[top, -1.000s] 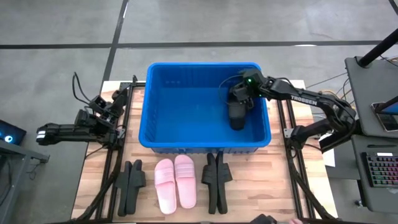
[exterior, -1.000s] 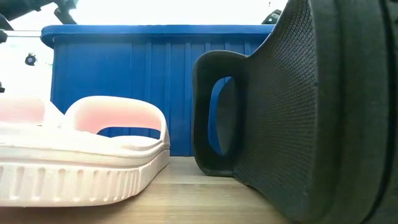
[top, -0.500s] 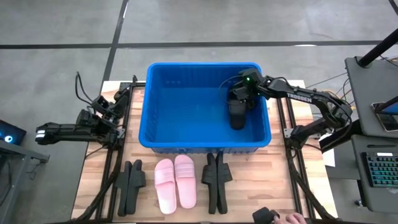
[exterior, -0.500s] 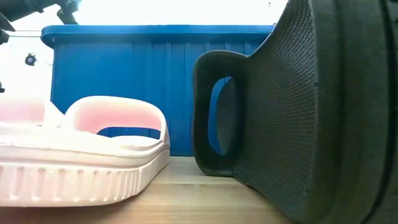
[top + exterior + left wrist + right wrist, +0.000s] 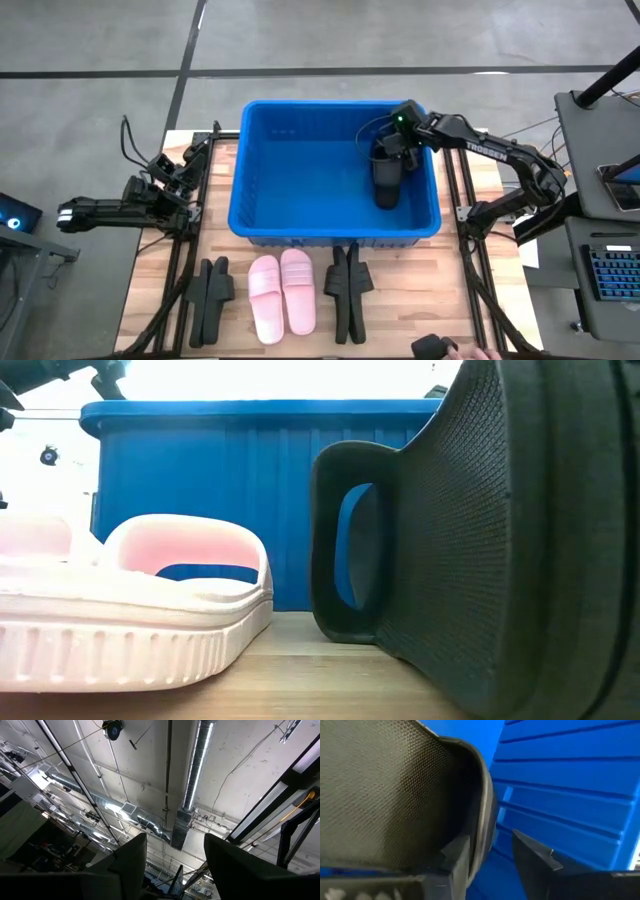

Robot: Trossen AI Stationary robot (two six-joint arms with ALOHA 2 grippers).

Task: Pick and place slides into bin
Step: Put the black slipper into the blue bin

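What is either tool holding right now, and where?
Nothing, apparently: the right tool stands open around the edge of the black slide in the bin; the left tool is empty.

the large rectangular bright blue plastic bin (image 5: 300,170) is one saturated blue, with vertical ribbing on its outer wall (image 5: 230,500) and horizontal ribs inside (image 5: 570,780). in the bin, against its right wall, a matte black slide (image 5: 386,180) shows a fine woven mesh texture on its sole (image 5: 380,790). in front of the bin, on the pale wood-grain tabletop (image 5: 440,300), lie a pale pink pair of slides (image 5: 282,294), with a rosier pink under the strap (image 5: 185,550) and a ridged cream-white sole edge. black pairs lie to either side of the pink pair, one to its left (image 5: 210,297) and one to its right (image 5: 346,290).
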